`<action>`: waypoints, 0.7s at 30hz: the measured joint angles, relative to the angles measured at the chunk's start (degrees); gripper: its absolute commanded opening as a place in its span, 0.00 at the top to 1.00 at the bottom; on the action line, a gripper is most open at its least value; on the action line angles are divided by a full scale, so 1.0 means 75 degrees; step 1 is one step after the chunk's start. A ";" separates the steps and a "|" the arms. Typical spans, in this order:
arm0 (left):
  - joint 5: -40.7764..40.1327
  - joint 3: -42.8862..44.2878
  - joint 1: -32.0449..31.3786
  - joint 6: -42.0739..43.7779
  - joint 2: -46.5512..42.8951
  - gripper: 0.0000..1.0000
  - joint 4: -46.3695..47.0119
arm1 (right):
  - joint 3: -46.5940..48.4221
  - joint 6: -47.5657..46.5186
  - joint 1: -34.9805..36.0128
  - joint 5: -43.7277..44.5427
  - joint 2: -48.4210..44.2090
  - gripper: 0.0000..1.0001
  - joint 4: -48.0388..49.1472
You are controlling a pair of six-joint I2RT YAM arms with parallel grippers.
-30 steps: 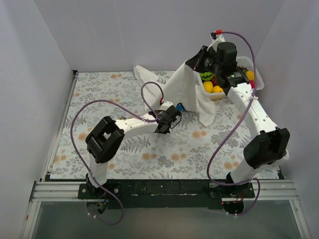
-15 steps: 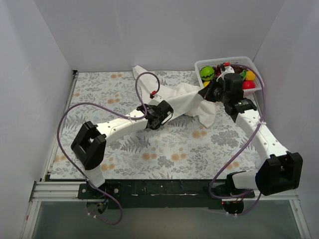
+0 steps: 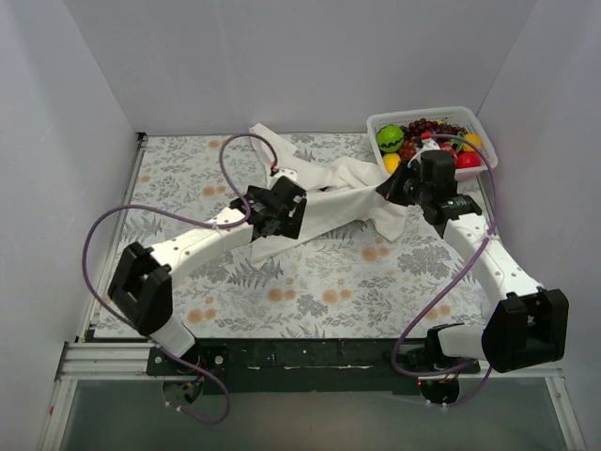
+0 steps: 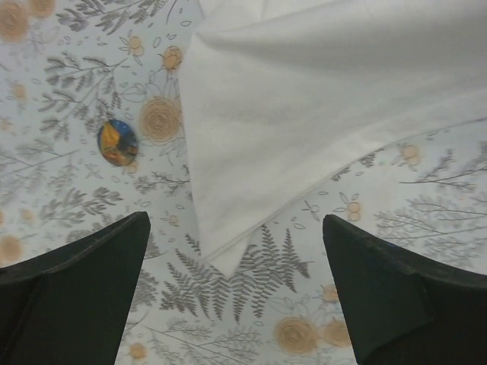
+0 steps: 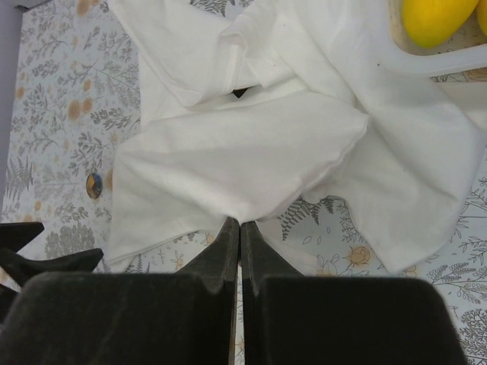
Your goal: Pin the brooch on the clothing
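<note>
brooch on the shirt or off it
Off: the brooch lies on the mat beside the shirt, not touching it.

Both arms, the left arm (image 3: 202, 242) and the right arm (image 3: 488, 256), wear white shells with blocky black joint housings. A purple cable (image 3: 246, 137) loops along each. The fingers (image 4: 76, 296) are matte-black wedges. A black mounting rail (image 3: 310, 355) sits at six o'clock.

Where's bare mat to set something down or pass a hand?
Widest bare mat: near middle, between left arm and right arm, in front of the shirt. Smaller patch far left, beyond the left arm. Crowded far right: basket, shirt, shut right gripper. Mind the brooch by the shirt's edge under the open left gripper.
</note>
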 measured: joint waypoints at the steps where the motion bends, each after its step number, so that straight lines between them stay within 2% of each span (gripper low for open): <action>1: 0.0411 -0.0221 0.0198 -0.0131 -0.0350 0.02 0.0201 | 0.0000 -0.0006 -0.0009 0.0000 0.0000 0.99 0.0000; 7: 0.3063 -0.1784 0.2049 -0.1209 -0.1944 0.03 0.1367 | 0.0017 -0.0061 -0.0099 -0.0058 0.0003 0.99 0.0000; 13: 0.5467 -0.3366 0.3582 -0.2404 -0.2296 0.08 0.2247 | 0.0017 -0.0117 -0.0137 -0.0187 0.0061 0.99 0.0000; 18: 0.6441 -0.4074 0.3952 -0.2946 -0.2238 0.11 0.2725 | 0.0187 -0.0114 -0.0146 -0.0326 0.0239 0.99 -0.0006; 21: 0.6601 -0.4287 0.3978 -0.3083 -0.2174 0.14 0.2876 | 0.0423 -0.0108 -0.0163 -0.0411 0.0370 0.99 0.0003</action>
